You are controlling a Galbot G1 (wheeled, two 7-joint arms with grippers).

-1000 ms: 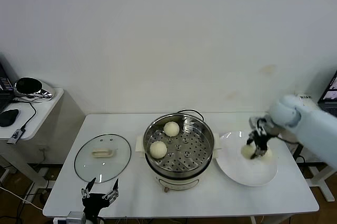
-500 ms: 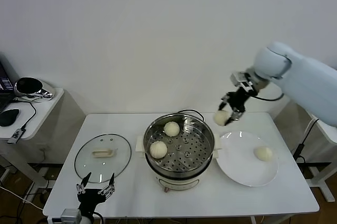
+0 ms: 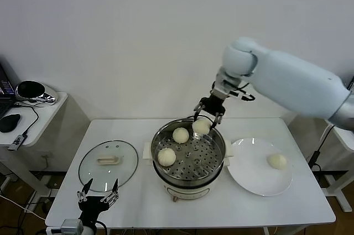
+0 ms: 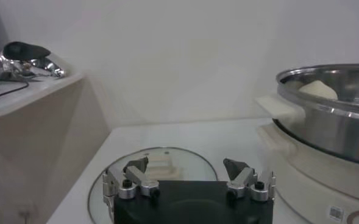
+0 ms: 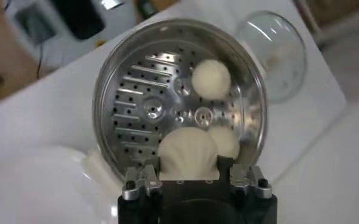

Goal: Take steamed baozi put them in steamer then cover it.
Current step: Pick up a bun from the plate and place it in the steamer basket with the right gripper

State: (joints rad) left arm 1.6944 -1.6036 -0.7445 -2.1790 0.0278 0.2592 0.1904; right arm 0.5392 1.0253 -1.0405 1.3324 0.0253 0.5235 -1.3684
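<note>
The steel steamer stands mid-table with two steamed baozi on its perforated tray. My right gripper hangs over the steamer's back right part, shut on a third baozi. In the right wrist view that baozi sits between the fingers above the tray. Another baozi lies on the white plate. The glass cover rests flat on the table to the left. My left gripper waits open at the table's front edge, just short of the cover.
A side table with a shiny object, a mouse and cables stands at the far left. The steamer's black cord runs behind the pot. The wall is close behind the table.
My right gripper lifted a baozi off the plate and carried it left to above the steamer. One baozi stayed on the plate. The left gripper barely shifted.
</note>
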